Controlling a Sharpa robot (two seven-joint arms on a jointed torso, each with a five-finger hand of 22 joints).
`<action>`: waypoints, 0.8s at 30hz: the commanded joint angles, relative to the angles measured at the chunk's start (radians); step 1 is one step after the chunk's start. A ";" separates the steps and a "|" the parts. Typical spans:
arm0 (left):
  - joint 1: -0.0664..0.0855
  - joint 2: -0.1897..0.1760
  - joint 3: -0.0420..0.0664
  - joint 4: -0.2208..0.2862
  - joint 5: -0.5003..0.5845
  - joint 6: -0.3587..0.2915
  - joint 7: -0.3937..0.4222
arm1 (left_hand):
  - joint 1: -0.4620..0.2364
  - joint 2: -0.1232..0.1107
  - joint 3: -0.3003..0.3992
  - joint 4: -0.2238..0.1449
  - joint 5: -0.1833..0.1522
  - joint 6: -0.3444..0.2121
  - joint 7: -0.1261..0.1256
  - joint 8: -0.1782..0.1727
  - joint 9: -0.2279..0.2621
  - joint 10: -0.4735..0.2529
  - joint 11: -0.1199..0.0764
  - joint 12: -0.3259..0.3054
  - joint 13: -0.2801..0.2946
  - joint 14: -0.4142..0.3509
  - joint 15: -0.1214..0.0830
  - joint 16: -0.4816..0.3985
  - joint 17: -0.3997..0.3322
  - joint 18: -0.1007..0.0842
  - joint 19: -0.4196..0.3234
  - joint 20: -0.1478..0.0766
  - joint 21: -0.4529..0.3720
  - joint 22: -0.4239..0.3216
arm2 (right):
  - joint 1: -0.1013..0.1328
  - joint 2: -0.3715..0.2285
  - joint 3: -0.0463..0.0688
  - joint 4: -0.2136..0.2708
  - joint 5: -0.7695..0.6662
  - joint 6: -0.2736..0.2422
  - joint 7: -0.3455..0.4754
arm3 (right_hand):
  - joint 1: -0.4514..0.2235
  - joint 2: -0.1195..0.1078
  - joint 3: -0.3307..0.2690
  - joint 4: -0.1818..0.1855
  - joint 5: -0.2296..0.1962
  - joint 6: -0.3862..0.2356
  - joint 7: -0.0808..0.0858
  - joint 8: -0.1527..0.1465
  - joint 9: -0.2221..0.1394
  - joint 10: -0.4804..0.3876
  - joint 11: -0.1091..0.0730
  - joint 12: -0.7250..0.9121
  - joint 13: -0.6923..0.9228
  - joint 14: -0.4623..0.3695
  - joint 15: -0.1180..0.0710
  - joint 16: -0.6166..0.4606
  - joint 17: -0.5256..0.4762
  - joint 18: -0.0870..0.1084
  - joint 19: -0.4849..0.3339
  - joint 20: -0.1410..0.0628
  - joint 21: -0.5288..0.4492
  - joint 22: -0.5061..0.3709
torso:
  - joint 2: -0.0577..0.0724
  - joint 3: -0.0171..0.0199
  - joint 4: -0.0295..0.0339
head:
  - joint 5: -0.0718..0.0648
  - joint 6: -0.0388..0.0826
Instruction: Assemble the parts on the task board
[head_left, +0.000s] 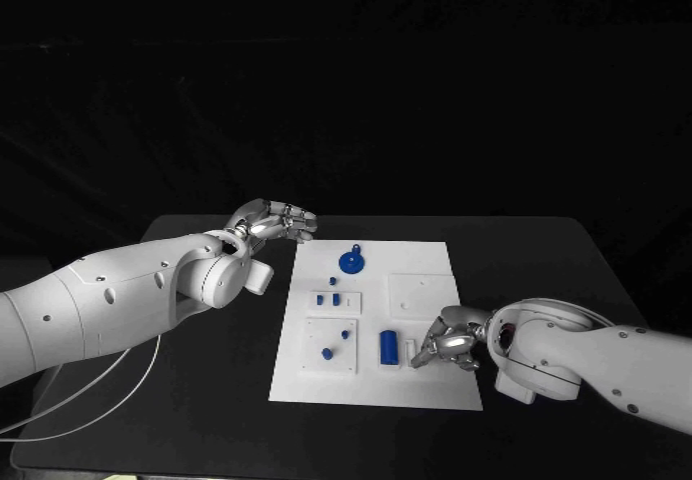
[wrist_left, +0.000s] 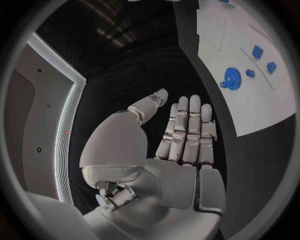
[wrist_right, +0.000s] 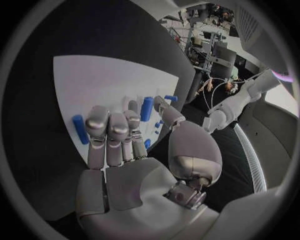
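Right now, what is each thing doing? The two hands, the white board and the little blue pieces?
left hand: open, holds nothing, off the board's far left corner.
right hand: fingers curled over the board's near right part; whether it holds anything cannot be told.
task board: lies flat on the black table.
round blue part: lies on the board's far part.
blue cylinder: lies beside the right hand.
small blue parts: sit on the board's left side.

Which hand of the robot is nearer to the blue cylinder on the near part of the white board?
Right. The right hand hovers just beside the blue cylinder; the left hand is off the task board, at its far left corner.
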 joint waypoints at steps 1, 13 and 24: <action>0.001 0.001 0.001 0.001 0.005 0.010 0.007 | -0.009 0.002 0.002 0.006 -0.003 -0.005 -0.001 0.006 -0.001 -0.006 -0.001 0.004 -0.001 0.000 0.007 -0.005 0.002 0.014 0.000 0.004 -0.007 0.001 | 0.017 -0.030 0.019 0.007 -0.014 -0.030 0.058 | 0.012 0.001 -0.003 -0.003 -0.002 -0.004 0.004 0.000 0.001 0.008 -0.001 -0.003 0.001 0.006 -0.001 -0.006 -0.001 0.107 0.004 0.000 -0.004 0.006 | 0.000 0.0002 -0.0012 | -0.007 0.004; 0.001 0.003 0.000 -0.002 0.005 0.013 0.006 | -0.010 0.001 0.002 0.006 -0.003 -0.005 -0.001 0.006 -0.001 -0.005 -0.001 0.004 -0.001 0.001 0.007 -0.006 0.003 0.014 0.000 0.004 -0.007 0.002 | 0.074 -0.130 0.031 -0.049 -0.092 0.061 -0.009 | 0.008 0.000 -0.016 0.005 -0.005 -0.008 0.006 -0.002 0.002 0.011 0.001 0.001 0.005 0.008 0.001 -0.005 0.000 0.107 0.006 0.001 -0.005 0.005 | 0.001 0.0009 -0.0006 | -0.030 0.012; 0.001 0.004 0.000 -0.002 0.005 0.015 0.005 | -0.010 0.001 0.002 0.007 -0.003 -0.005 -0.001 0.006 -0.001 -0.005 -0.001 0.004 -0.001 0.001 0.007 -0.007 0.004 0.014 0.000 0.005 -0.008 0.002 | 0.057 -0.111 0.004 -0.068 -0.218 0.051 -0.100 | -0.076 -0.022 -0.037 0.087 -0.006 -0.015 0.006 -0.006 0.006 0.003 0.002 -0.007 0.003 0.006 0.002 -0.010 0.000 0.107 0.001 0.003 -0.012 0.004 | 0.001 0.0012 0.0000 | -0.037 0.010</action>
